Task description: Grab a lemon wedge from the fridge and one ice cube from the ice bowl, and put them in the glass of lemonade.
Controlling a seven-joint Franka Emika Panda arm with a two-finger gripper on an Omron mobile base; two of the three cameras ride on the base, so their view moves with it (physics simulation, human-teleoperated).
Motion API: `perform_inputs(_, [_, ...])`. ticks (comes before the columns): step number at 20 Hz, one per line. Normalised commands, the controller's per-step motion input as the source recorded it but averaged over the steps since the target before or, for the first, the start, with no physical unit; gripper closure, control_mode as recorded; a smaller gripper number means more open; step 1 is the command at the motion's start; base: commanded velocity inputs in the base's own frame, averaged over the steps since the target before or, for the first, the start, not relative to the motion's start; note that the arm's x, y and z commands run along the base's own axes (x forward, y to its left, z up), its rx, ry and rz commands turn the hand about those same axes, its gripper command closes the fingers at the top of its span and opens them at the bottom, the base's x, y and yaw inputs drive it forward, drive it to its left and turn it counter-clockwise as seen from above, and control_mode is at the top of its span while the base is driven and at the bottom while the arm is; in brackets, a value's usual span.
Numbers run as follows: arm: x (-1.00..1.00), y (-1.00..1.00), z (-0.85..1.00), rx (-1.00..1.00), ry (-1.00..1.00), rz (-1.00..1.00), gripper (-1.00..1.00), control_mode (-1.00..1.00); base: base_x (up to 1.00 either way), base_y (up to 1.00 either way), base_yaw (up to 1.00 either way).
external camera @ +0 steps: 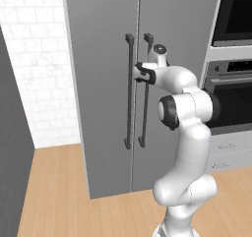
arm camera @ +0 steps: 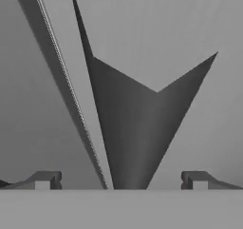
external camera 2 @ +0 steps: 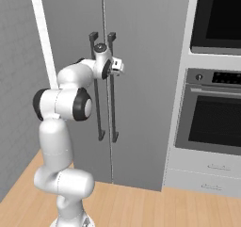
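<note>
Dark and small, the two fingertips (arm camera: 47,179) of the gripper (arm camera: 121,180) stood wide apart in the hand view, with nothing held between them. One long handle ran up between the two tips, so the gripper looked set to close around that bar, likely to pull a door open. From the side views it was hard to tell if the tips touched the bar or were just beside it. The bar (arm camera: 76,104) looked thin, straight and smooth, and it showed as a dark pointed shape against the flat grey door. Both doors of the fridge (external camera: 103,83) were shut, meeting at a thin seam down the middle, and each had one long dark upright handle (external camera: 129,91) next to that seam. The fridge was tall, plain and smooth, like painted metal. The lemon wedge was most likely inside, hidden by the shut doors. The white arm (external camera 2: 61,103) was round and shiny with dark joints, bent up from the wooden plank floor (external camera: 54,192). A black glass oven (external camera 2: 212,113) sat to the right, and white brick tiles (external camera: 34,59) covered the wall on the left.
</note>
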Motion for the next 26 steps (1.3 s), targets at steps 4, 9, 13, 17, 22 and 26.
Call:
perform_inputs(4, [-0.06, -0.01, 0.0, 0.03, -0.5, 0.0, -1.0, -1.0, 0.0, 0.0, 0.0])
perform_inputs(9, [0.42, 0.0, 0.1, 0.0, -0.07, 0.0, -1.0, -1.0, 0.0, 0.0, 0.0])
perform_inputs(13, [0.69, 0.0, 0.06, 0.0, 0.01, 0.0, -1.0, -1.0, 0.0, 0.0, 0.0])
perform_inputs(17, [0.52, 0.0, 0.0, 0.0, 0.03, 0.0, -1.0, -1.0, 0.0, 0.0, 0.0])
perform_inputs(22, [0.16, 0.0, 0.0, 0.0, 0.05, 0.0, 1.0, -1.0, 0.0, 0.0, 0.0])
perform_inputs(26, [0.08, 0.0, 0.0, 0.0, 0.0, 0.0, 1.0, -1.0, 0.0, 0.0, 0.0])
